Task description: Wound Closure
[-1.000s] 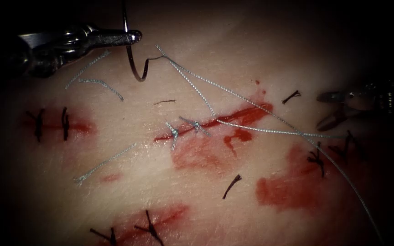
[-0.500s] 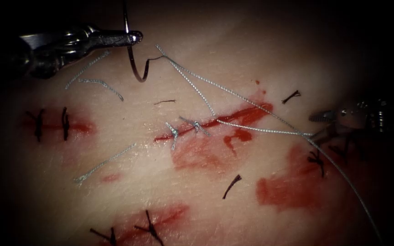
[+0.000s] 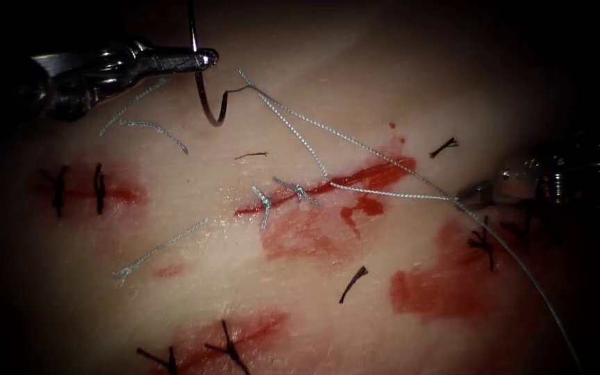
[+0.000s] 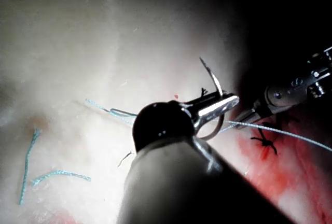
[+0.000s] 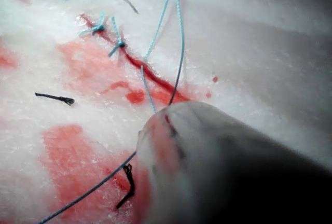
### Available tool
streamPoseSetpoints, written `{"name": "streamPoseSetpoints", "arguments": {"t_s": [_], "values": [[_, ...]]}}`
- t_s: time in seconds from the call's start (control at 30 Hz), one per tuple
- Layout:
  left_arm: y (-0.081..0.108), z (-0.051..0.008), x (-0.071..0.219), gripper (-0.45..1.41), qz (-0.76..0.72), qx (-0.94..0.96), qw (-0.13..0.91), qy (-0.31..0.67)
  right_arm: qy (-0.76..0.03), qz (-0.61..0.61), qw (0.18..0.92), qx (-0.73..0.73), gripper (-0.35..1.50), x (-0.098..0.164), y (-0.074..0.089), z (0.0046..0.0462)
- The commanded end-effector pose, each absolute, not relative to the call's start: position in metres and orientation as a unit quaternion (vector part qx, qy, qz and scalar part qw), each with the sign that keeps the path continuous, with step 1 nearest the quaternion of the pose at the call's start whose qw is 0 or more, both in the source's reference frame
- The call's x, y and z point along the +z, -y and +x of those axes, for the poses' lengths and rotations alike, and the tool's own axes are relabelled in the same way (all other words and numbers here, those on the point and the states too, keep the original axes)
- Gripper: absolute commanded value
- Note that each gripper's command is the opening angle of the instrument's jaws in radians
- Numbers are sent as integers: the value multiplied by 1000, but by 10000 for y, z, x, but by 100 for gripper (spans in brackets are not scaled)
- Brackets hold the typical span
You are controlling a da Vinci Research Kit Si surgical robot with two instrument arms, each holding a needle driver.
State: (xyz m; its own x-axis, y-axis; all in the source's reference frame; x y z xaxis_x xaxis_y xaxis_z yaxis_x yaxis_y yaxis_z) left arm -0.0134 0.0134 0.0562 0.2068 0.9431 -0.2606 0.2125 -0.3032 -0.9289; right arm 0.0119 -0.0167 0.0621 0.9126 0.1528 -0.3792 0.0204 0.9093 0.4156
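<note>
Left tool point(image 3: 206, 58) far left of the cut point(image 3: 328, 186), jaws clamped on the needle point(image 3: 199, 83) about mid-curve; we see the needle clear of the tissue point(image 3: 196, 278), raised above it. Thread point(image 3: 355, 144) runs from the needle's tail to the right tool point(image 3: 468, 200), right of the cut. Its jaws look clamped on the thread (tips dim). Two knotted stitches point(image 3: 282, 194) sit on the cut; red fluid point(image 3: 439, 285) near right.
</note>
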Motion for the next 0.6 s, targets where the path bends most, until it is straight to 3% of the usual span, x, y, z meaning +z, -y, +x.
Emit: {"name": "streamPoseSetpoints", "arguments": {"t_s": [0.03, 0.6], "values": [[-133, -139, 567, -45, -666, 456, 400, 434, -205, 211, 955, 38, -35, 624, 171, 122], [-133, -139, 567, -45, -666, 456, 400, 434, -129, 217, 965, 64, -35, 628, 160, 48]]}}
